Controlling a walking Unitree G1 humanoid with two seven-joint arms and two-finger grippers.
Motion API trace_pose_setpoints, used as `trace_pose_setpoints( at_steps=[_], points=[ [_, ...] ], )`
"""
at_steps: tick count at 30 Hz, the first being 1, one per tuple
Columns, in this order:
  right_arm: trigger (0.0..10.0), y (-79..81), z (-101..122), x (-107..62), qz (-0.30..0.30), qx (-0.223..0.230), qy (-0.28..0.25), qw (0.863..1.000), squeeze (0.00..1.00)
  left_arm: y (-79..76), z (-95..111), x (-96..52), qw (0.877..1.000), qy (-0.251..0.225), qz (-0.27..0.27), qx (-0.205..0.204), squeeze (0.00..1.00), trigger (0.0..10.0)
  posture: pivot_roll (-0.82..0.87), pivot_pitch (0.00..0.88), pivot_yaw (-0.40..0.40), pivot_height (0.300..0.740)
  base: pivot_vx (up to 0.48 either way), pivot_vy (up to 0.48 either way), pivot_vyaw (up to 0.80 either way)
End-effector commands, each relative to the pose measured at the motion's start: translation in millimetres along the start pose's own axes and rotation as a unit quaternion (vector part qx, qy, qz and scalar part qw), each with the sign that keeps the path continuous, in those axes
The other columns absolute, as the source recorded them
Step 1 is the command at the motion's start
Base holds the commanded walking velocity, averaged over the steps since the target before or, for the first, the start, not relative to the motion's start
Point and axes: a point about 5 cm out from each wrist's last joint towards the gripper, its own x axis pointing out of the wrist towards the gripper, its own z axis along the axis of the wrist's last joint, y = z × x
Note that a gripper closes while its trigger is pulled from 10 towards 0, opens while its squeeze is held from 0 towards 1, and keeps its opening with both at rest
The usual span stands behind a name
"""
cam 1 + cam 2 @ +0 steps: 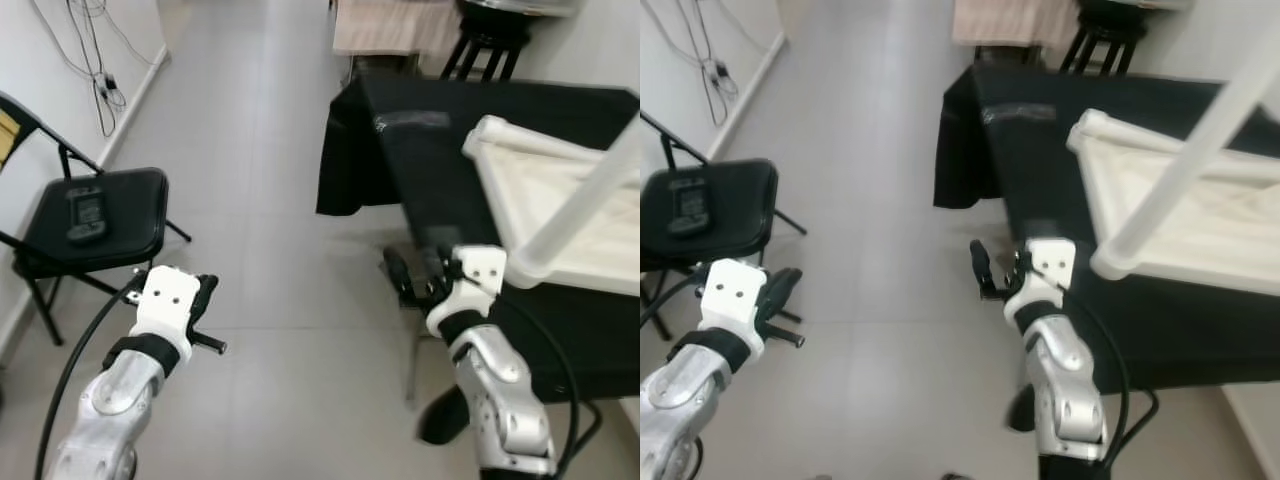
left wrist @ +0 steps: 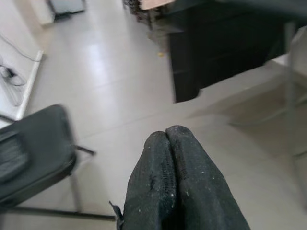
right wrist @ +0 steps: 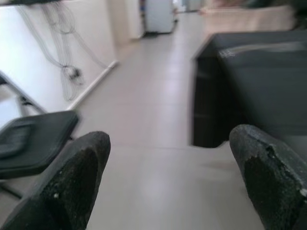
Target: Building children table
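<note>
The children table (image 1: 560,205) lies upside down on a work table covered with a black cloth (image 1: 450,150), on the robot's right side. Its white underside faces up, and one white leg (image 1: 590,195) rises from its near corner, slanting up toward the top right of the head views. The right gripper (image 1: 985,272) is held at the near left edge of the black cloth, just beside and higher than this corner of the children table, without touching it. Its two black fingers (image 3: 268,167) stand wide apart, with nothing between them. The left gripper (image 1: 207,300) hangs over the bare floor, well apart from the children table, and near a black folding chair (image 1: 100,215). Its fingers (image 2: 172,182) are pressed together and hold nothing.

The floor (image 1: 260,180) is made of large light grey tiles. The folding chair stands by the white wall on the left, and a dark flat device (image 1: 87,212) lies on its seat. Some cables (image 1: 95,60) hang down the wall behind the chair. At the far end of the room, behind the black cloth, there is a dark stool (image 1: 485,45) and a piece of light wooden furniture (image 1: 385,25). A black cable (image 1: 75,355) runs along the left arm.
</note>
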Motion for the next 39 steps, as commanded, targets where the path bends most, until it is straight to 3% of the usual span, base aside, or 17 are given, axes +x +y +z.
trace_pose_setpoints(
  at_steps=[1, 7, 10, 16, 39],
  points=[
    [10.0, 3.9, -1, 3.0, 0.011, -0.015, 0.004, 1.0, 0.0, -5.3, -5, -0.3, 1.0, 0.004, -0.012, -0.011, 0.0, 10.0, 0.08, 0.178, -0.096, 0.74, 0.0, 0.0, 0.0],
    [10.0, 12.3, -5, 19.3, 0.025, -0.03, 0.021, 0.999, 0.0, -24.2, -22, 4.6, 0.995, 0.015, -0.037, -0.091, 0.0, 10.0, 0.08, 0.18, -0.099, 0.74, 0.0, 0.0, 0.0],
    [10.0, 12.4, -11, 23.2, 0.028, -0.026, 0.036, 0.999, 0.0, -22.5, -24, 6.1, 0.994, 0.009, -0.022, -0.106, 0.0, 10.0, 0.08, 0.18, -0.1, 0.74, 0.185, 0.0, 0.0],
    [10.0, 7.3, -23, 26.3, 0.015, -0.005, 0.076, 0.997, 0.0, -20.4, -25, 6.0, 0.993, 0.01, -0.011, -0.117, 0.0, 10.0, 0.08, 0.184, -0.095, 0.74, 0.326, 0.0, -0.13],
    [10.0, 10.7, -22, 31.2, 0.029, -0.015, 0.067, 0.997, 0.0, -20.0, -25, 8.2, 0.993, 0.0, -0.022, -0.113, 0.0, 10.0, 0.08, 0.192, -0.088, 0.74, 0.375, 0.0, -0.07]
  ],
)
